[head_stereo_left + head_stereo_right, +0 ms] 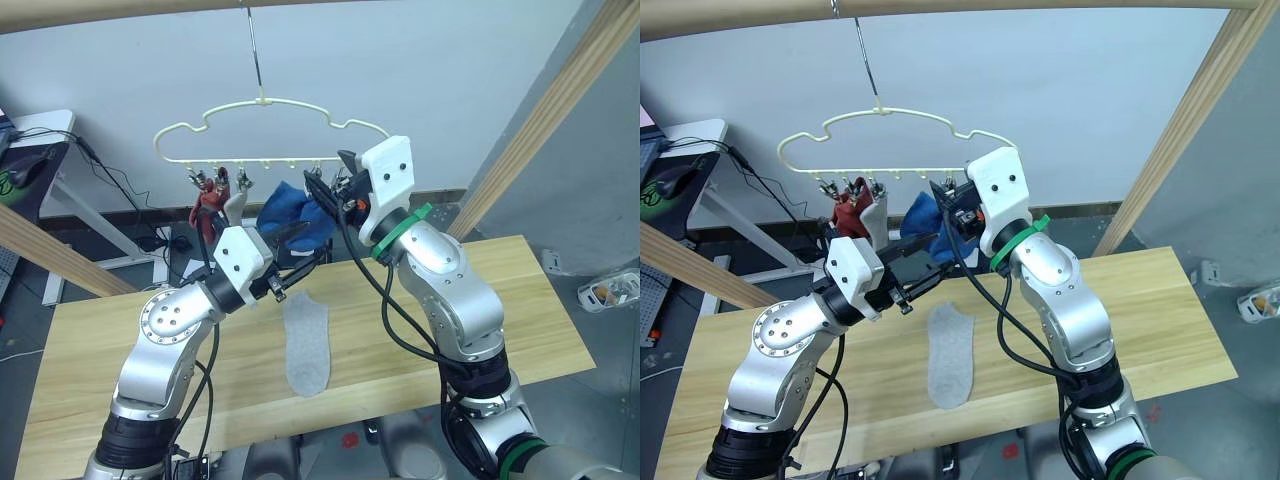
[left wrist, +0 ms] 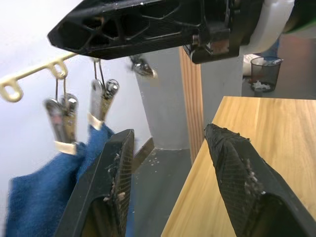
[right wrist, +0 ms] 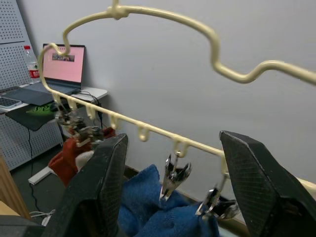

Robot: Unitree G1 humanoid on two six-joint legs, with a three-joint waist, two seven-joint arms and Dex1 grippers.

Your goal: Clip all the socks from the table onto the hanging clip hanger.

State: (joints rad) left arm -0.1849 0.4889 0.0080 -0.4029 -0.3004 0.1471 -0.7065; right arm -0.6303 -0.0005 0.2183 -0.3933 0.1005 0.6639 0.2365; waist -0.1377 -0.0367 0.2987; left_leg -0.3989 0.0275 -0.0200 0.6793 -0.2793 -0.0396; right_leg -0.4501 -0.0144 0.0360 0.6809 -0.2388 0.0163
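The pale yellow clip hanger hangs by its hook from a wooden pole. A rust red sock, a light grey sock and blue sock fabric hang from its clips. One light grey sock lies flat on the table. My right gripper is open just below the hanger's bar, over the blue fabric, holding nothing. My left gripper is open and empty beside the blue sock, under the right gripper.
Slanted wooden poles rise at the right and at the left of the table. A desk with a laptop stands at the back left. Small items lie on the floor at the right.
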